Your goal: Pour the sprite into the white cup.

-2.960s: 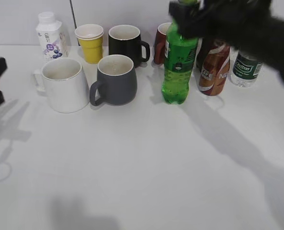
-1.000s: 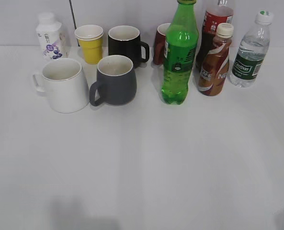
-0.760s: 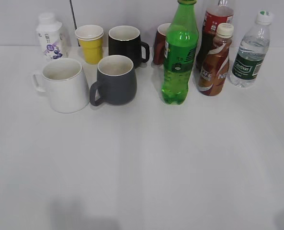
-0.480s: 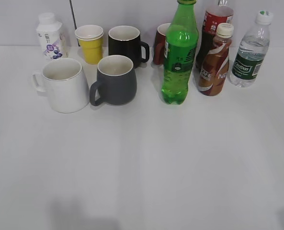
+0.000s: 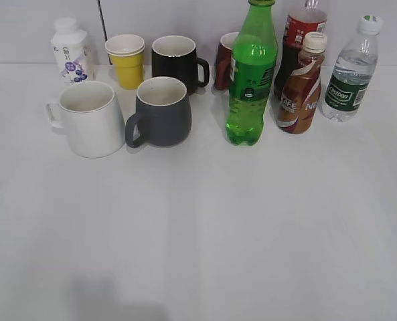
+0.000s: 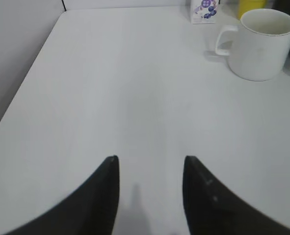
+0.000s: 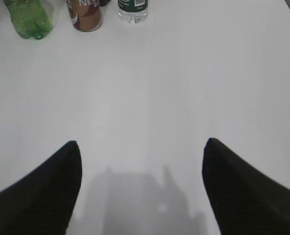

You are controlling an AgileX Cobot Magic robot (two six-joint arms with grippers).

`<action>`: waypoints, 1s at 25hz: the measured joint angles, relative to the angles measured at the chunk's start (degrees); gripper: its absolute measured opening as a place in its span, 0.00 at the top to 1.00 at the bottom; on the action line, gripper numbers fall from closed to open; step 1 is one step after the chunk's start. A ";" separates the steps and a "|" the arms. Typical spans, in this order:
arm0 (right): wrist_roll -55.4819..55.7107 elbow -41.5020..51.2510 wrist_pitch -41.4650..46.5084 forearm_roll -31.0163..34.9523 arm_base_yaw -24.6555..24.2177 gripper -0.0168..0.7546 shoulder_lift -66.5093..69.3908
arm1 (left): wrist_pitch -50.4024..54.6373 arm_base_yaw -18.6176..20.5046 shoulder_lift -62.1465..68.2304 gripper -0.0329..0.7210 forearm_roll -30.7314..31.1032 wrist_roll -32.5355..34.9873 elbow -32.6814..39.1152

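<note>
Both pincers (image 6: 149,164) (image 7: 142,149) withdrawn, agape over bare table; sprite (image 5: 251,80) upright, released.

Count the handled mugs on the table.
4: white cup front left, grey mug beside it, black mug behind, dark red mug partly hidden behind the sprite.

Sprite (image 5: 250,80): tall translucent green bottle, green label, standing upright with cap on. White cup (image 5: 91,119): large tapered ceramic mug sitting upright, mouth open upward, well left of the sprite, handle pointing away from it.
</note>
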 joint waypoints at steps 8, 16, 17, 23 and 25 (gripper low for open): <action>0.00 0.00 0.00 0.00 0.00 0.23 -0.10 | 0.00 0.00 0.00 0.57 0.00 0.00 0.00; 0.00 0.00 0.00 0.00 0.00 0.23 -0.10 | 0.00 0.00 0.00 0.63 0.00 0.00 0.00; 0.00 0.00 0.00 0.00 0.00 0.23 -0.10 | 0.00 0.00 0.00 0.63 0.00 0.00 0.00; 0.00 0.00 0.00 0.00 0.00 0.23 -0.10 | 0.00 0.00 0.00 0.63 0.00 0.00 0.00; 0.00 0.00 0.00 0.00 0.00 0.23 -0.10 | 0.00 0.00 0.00 0.63 0.00 0.00 0.00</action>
